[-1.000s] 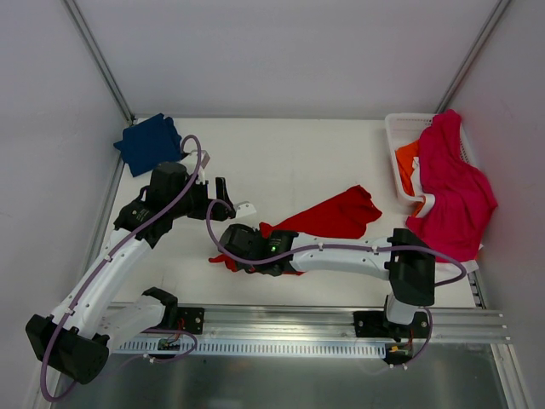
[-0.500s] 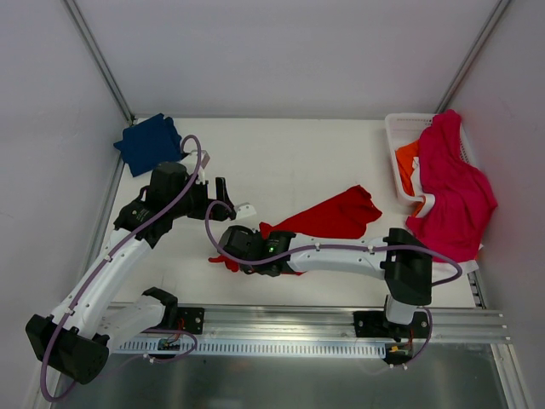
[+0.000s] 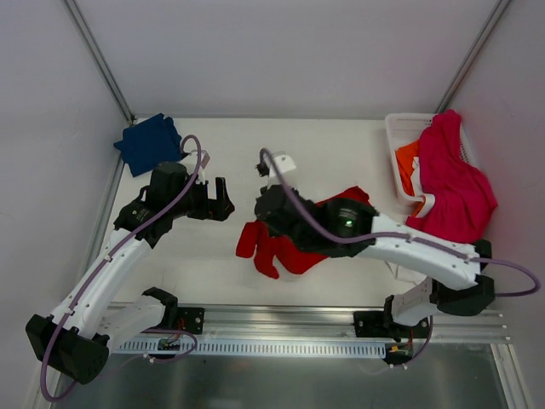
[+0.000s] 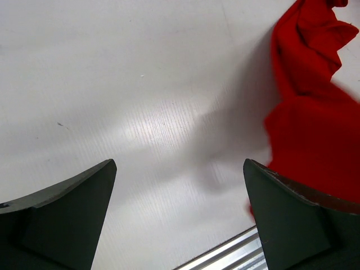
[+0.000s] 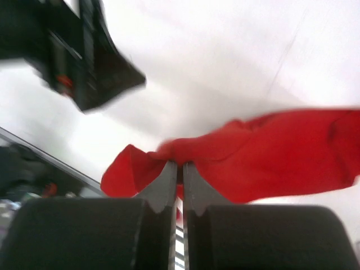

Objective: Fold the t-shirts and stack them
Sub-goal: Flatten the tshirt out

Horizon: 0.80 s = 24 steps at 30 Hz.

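Top external: red t-shirt point(image 3: 264, 247) at mid-tabletop point(image 3: 332, 153), hanging from the right jaws, which are clenched on it. Left jaws spread wide, empty, just beside it. Navy t-shirt point(image 3: 151, 142) at far-left corner.

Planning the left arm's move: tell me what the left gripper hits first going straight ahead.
Probably the table: the open left gripper frames only tabletop. The red shirt sits off that line, at the wrist view's right edge; depth is unclear.
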### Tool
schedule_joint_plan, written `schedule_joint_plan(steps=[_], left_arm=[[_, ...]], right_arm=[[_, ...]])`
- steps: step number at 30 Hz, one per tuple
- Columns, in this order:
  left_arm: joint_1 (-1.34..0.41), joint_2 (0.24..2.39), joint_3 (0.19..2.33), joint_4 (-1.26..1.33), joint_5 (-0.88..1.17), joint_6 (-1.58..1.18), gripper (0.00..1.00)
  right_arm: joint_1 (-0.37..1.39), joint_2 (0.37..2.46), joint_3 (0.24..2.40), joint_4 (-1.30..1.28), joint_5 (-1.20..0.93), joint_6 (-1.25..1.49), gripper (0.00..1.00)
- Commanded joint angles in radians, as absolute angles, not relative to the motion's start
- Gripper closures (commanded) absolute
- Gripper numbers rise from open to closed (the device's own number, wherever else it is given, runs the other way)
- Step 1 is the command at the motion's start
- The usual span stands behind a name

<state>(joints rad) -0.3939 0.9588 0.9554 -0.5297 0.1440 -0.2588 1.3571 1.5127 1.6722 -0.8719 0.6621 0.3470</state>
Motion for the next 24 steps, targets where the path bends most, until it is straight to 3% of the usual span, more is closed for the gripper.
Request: schedule_joint_plan(steps=[1,7,9,10,12,14,15,17,18,19,20,21,24], left_arm=[[-0.4,0.942,0.98,-0.52,0.12,-0.258,0.02],[-0.4,0.94,0.982,-0.52,0.123,-0.258,0.02],[-0.4,0.937,0.98,-0.52,0.121,-0.259,0.02],[-0.4,0.936,0.982,-0.52,0.12,-0.258,0.02],[-0.399,0.939,0.983,-0.522,0.12,-0.255,0.02],[-0.4,0.933,0.982,-0.522,0.117,-0.256,0.02],[-0.399,0.927,0.98,-0.522,0.115,-0.256,0.02],[-0.399,0.923,0.98,-0.522,0.107,-0.256,0.02],[-0.4,0.919,0.982,-0.522,0.104,-0.256,0.02],[-0.399,0.919,0.983,-0.52,0.103,-0.256,0.02],[-0.4,0.91,0.985,-0.523,0.103,-0.255,0.02],[-0.399,0.899,0.986,-0.52,0.1,-0.253,0.03],[-0.4,0.838,0.986,-0.519,0.066,-0.252,0.02]], right_arm=[[1.365,1.43,1.895,-1.031,0.782,0.174,0.99],[1.376,1.613,2.615,-1.166,0.713,-0.095,0.99],[1.384,1.586,2.62,-1.047,0.628,-0.119,1.0],[1.385,1.565,2.456,-0.885,0.527,-0.152,1.0],[1.387,1.653,2.453,-0.926,0.308,-0.207,1.0],[1.394,1.838,2.751,-1.203,0.458,-0.29,1.0],[1.381,1.847,2.79,-1.248,0.749,-0.282,1.0],[1.31,1.774,2.637,-1.284,0.85,-0.104,1.0],[1.201,1.603,2.493,-1.24,0.703,-0.021,1.0],[1.169,1.488,2.288,-0.936,0.599,0.001,1.0],[1.176,1.383,1.895,-0.761,0.425,-0.053,0.99],[1.177,1.323,1.822,-0.696,0.42,-0.061,1.0],[1.16,1.324,1.838,-0.889,0.657,0.017,1.0]])
